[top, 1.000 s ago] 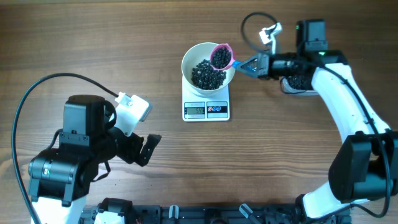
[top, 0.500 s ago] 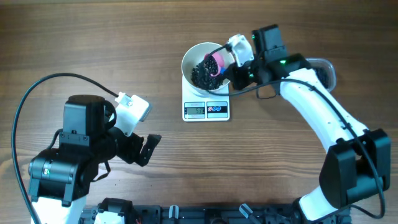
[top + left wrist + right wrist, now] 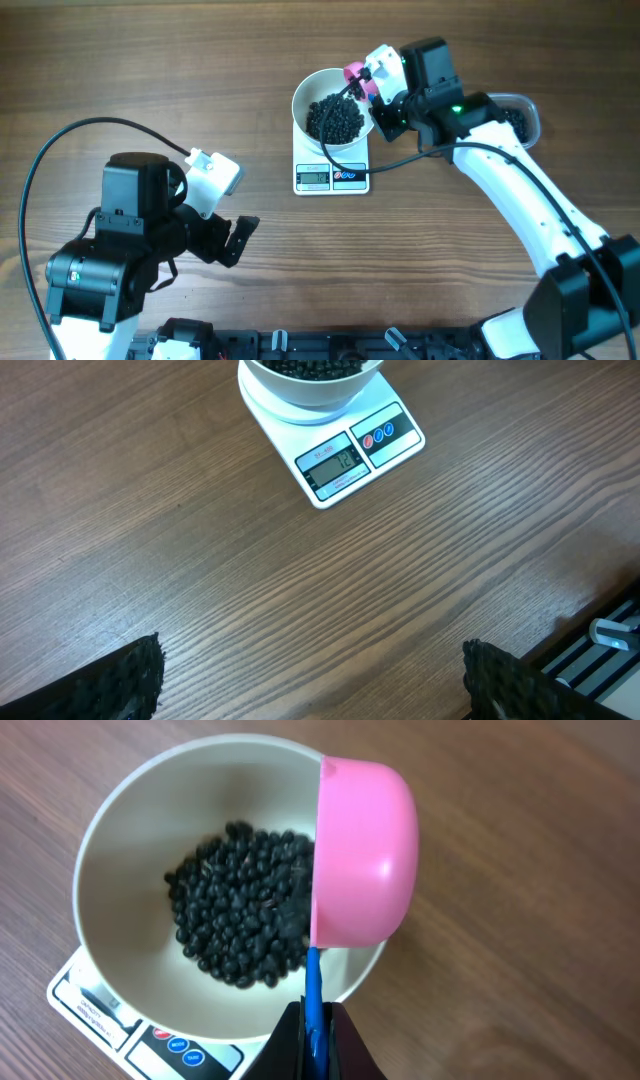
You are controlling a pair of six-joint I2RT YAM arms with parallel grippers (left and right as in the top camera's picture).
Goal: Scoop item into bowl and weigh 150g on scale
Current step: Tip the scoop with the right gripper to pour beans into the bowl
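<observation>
Blurred, illegible digits on the grey display [image 3: 334, 461] of the scale [image 3: 395, 415]

Left of the scale [image 3: 332, 176], the left arm [image 3: 130, 250] is wearing bulky black housings, with a white camera block [image 3: 212, 176] sitting on its wrist and a thin black cable [image 3: 100, 121] arching out on the side away from the scale. Its fingers [image 3: 110, 680] are showing dark, rough-textured pads. Right of the scale, the right arm [image 3: 530, 210] is showing long white shells between black joints, with a small green light [image 3: 455, 108] glowing on the end nearest the scale; its own fingers [image 3: 350, 1055] are looking plain black.
</observation>
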